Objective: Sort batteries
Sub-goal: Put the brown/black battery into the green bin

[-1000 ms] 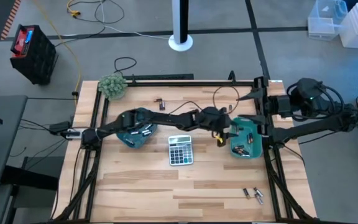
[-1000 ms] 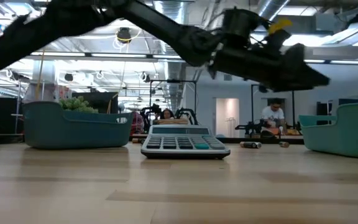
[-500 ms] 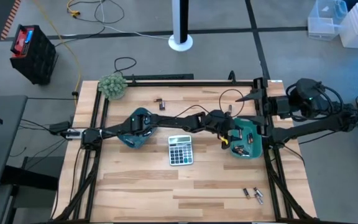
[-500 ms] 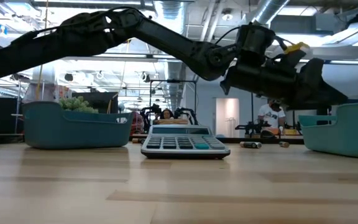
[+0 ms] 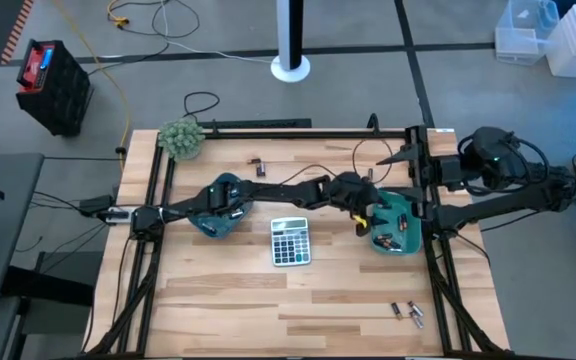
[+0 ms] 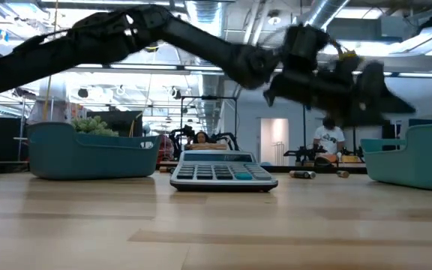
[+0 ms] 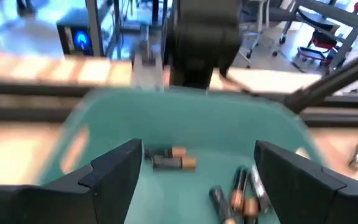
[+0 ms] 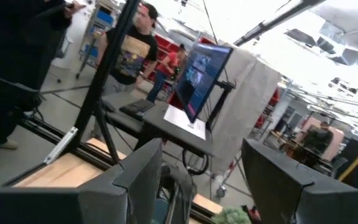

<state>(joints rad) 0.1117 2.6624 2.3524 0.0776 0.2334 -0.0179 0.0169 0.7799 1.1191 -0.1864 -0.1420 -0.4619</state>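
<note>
High view: the long dark left arm reaches across the pale wooden table (image 5: 228,300), and its left gripper (image 5: 373,213) now hangs over the near rim of the teal plastic tray on the right (image 5: 411,243). A second ago it was already at that tray's rim; it has hardly moved since. Small dark and copper-toned cylindrical batteries (image 5: 385,239) lie inside this tray, a loose group of batteries (image 5: 406,313) waits near the table's front edge, and a pair of batteries (image 5: 259,166) sits towards the back. A second teal tray (image 5: 211,222) is under the left arm's middle. The right arm is folded back at the table's right side, its right gripper (image 5: 411,157) away from the work.

Low view: the left gripper (image 6: 366,94) hovers above the table, just before the right tray's wall (image 6: 411,154), farther right than half a second ago. The calculator (image 6: 222,171) and a few batteries (image 6: 303,174) behind it lie undisturbed.

Left wrist view: the gripper's two dark fingers (image 7: 114,171) stand wide apart with nothing between them, looking down into the teal tray (image 7: 185,106) where several batteries (image 7: 173,158) lie. The spread widened over the last second, but the gripper was already open and empty then.

Right wrist view: the right gripper's fingers (image 8: 135,171) are parted and empty, pointing into the room
</note>
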